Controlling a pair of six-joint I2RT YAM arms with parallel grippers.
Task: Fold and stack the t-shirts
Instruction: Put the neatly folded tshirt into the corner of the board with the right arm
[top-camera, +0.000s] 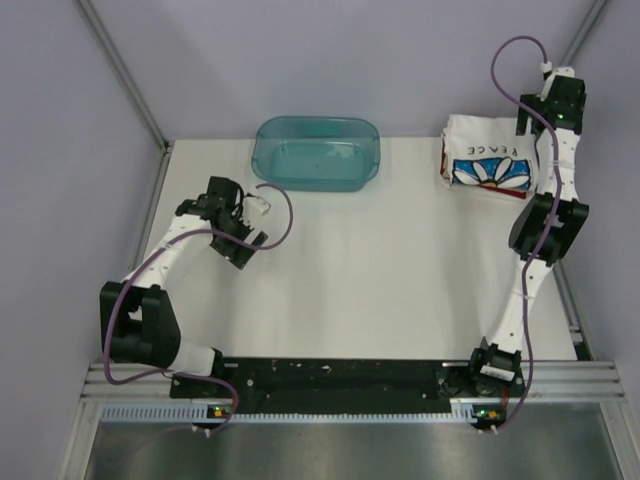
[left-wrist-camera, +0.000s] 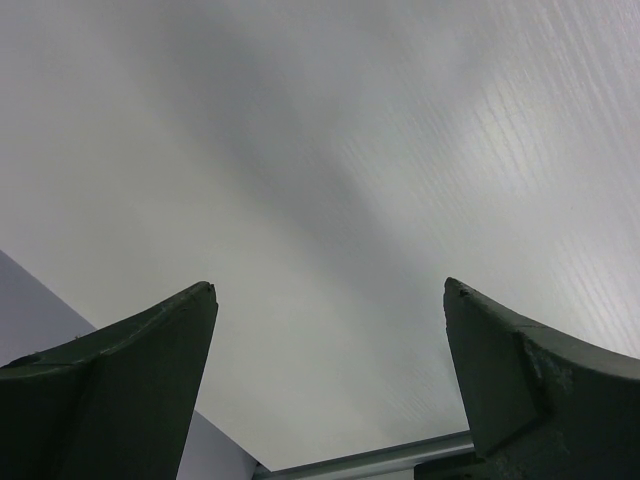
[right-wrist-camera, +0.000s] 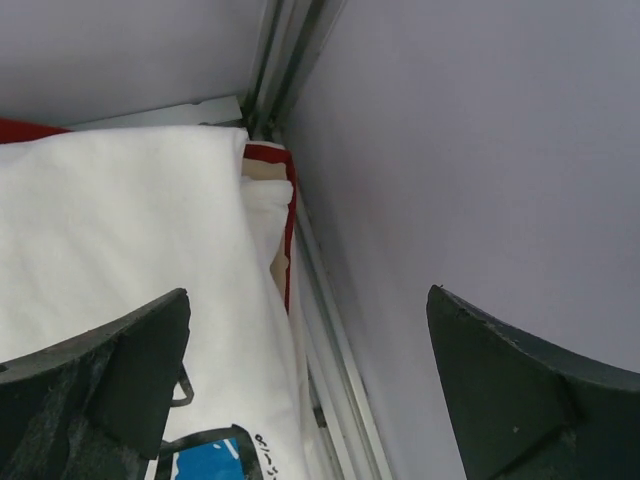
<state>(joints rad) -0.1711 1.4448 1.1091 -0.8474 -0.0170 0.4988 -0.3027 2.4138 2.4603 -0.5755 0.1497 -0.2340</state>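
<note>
Top view: I note the folded t-shirts (top-camera: 487, 160) stacked at the counter's (top-camera: 380, 280) far right corner, with the right pincer (top-camera: 548, 118) over them. A teal tub (top-camera: 316, 152) sits at the far edge.

Left wrist: the left pincer (left-wrist-camera: 328, 290) is spread over the counter.

Right wrist: the right pincer is spread, gripping nothing. The red t-shirt (right-wrist-camera: 292, 215) edge shows beneath the white t-shirt (right-wrist-camera: 120, 220).

Bench (top-camera: 380, 280): broad open surface from the near edge up to the back edge. Obstacles: teal tub (top-camera: 317, 152) at back centre; t-shirt stack (top-camera: 485, 160) in back right corner, its edge just beside the rail (right-wrist-camera: 325, 330) under the side wall (right-wrist-camera: 480, 150). Open lane between tub and stack; none between stack and wall.
</note>
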